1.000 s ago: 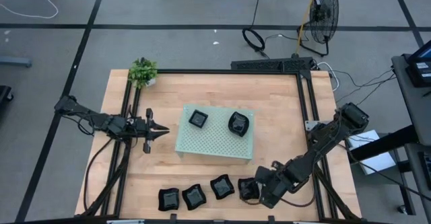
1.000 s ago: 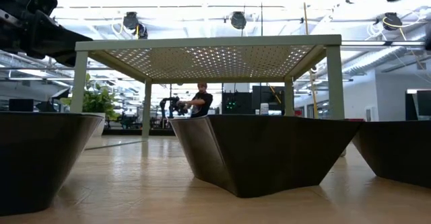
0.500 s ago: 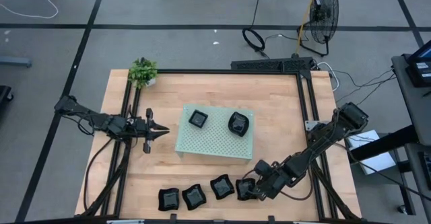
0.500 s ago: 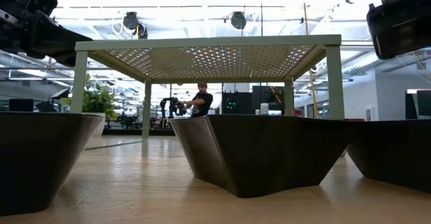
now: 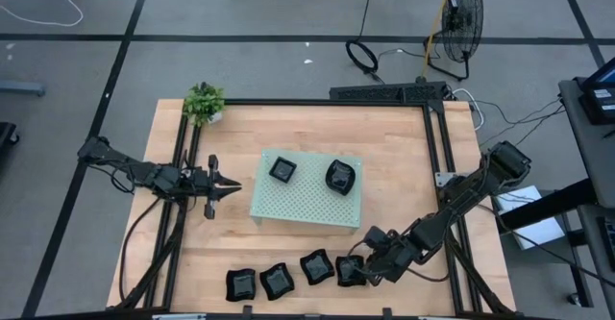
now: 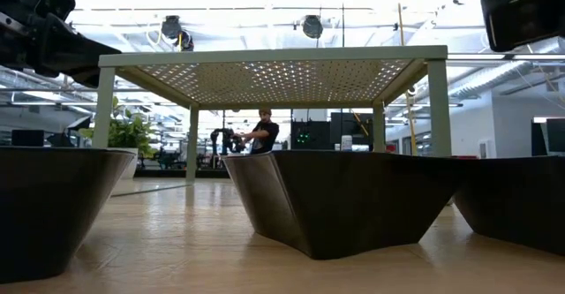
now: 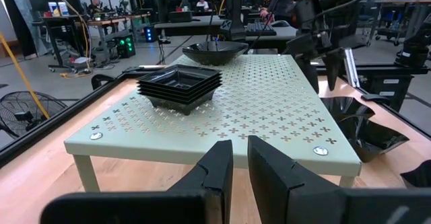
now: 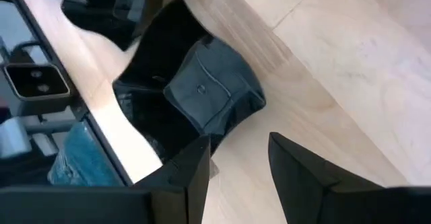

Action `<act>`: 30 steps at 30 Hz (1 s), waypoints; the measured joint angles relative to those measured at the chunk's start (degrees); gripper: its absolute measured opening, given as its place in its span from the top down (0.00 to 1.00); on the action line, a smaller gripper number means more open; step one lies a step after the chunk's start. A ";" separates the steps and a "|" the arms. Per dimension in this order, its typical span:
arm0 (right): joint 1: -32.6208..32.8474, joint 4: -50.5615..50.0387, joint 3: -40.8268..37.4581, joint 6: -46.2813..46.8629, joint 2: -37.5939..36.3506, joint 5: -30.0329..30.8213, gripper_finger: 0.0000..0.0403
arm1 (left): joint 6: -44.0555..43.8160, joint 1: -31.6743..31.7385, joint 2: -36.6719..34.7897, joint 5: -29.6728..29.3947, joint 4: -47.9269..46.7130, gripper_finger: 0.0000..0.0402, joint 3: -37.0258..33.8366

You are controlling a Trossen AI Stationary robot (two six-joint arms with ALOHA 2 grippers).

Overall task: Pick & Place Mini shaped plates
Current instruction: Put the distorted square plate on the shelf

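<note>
While its fingers stand spread over the end plate of the front row, the right claw grips nothing. Three more plates line that surface edge. Behind them, the green board carries two stacks. The left claw, narrowed, waits beside the board.

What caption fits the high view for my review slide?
Right hand open at the end plate of a front-edge row; left hand waits beside the green perforated board carrying two stacks.
</note>
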 joint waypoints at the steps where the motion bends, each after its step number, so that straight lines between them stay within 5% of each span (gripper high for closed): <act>1: 0.00 0.00 0.00 0.00 0.02 0.71 0.66 | 0.00 0.00 0.00 0.00 0.00 0.87 0.00; 30: -0.09 2.44 0.00 0.32 2.91 3.74 0.65 | 0.00 0.00 0.00 -0.02 0.00 0.87 0.00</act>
